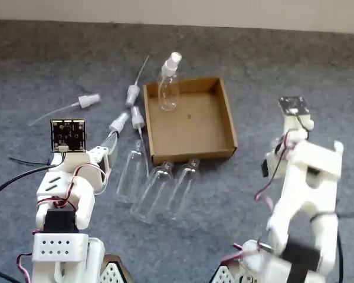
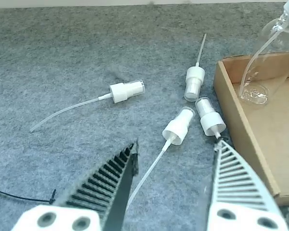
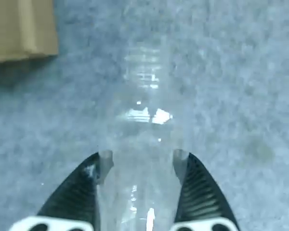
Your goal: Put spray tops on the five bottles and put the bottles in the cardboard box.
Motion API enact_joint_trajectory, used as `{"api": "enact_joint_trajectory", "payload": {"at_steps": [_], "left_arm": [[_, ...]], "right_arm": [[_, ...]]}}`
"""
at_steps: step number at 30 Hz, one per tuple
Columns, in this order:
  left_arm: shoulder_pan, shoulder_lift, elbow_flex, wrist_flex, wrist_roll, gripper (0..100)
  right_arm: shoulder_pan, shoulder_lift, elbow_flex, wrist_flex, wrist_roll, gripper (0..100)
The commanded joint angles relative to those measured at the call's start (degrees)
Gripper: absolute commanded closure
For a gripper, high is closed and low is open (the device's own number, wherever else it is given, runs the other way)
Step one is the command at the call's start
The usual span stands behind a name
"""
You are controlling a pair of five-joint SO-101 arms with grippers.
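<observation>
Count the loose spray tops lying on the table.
4, all left of the cardboard box: a lone top far out, a second top by the box's far corner, a third top and fourth top side by side nearer the arms. None seems hidden.

The table's cloth (image 1: 283,71) is mottled grey. The cardboard box (image 1: 192,134) is plain tan-brown. The bottle (image 1: 167,94) inside the box is clear, with a white spray top (image 1: 173,61). The three bottles (image 1: 159,188) just in front of the box are clear too. Beside the box, the loose spray tops (image 1: 119,122) are white with pale see-through tubes. The left gripper (image 2: 177,144) has one black finger and one white, both ribbed. The right gripper (image 3: 142,156) is black and ribbed, on a clear bottle (image 3: 144,110). The arms (image 1: 65,206) are white with black motors (image 1: 59,221).
</observation>
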Motion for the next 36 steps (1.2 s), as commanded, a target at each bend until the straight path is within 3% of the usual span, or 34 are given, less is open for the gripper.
{"api": "enact_joint_trajectory", "payload": {"at_steps": [1, 7, 15, 27, 36], "left_arm": [[-0.48, -0.84, -0.31, -0.88, 0.35, 77], [-0.48, -0.84, -0.22, -0.88, 0.35, 77], [-0.48, -0.84, -0.22, -0.88, 0.35, 77], [-0.48, -0.84, -0.22, -0.88, 0.35, 77], [-0.57, -0.84, -0.22, -0.88, 0.35, 77]], "right_arm": [[1.54, 17.80, -15.08, -1.27, 1.32, 98.8], [6.64, 34.95, -29.85, -0.84, 0.70, 89.3], [7.25, 37.41, -33.01, -0.57, 0.70, 75.2], [3.47, 39.25, -43.03, 4.09, -1.41, 74.3], [3.47, 52.35, -58.15, 9.54, -1.49, 74.3]]}}
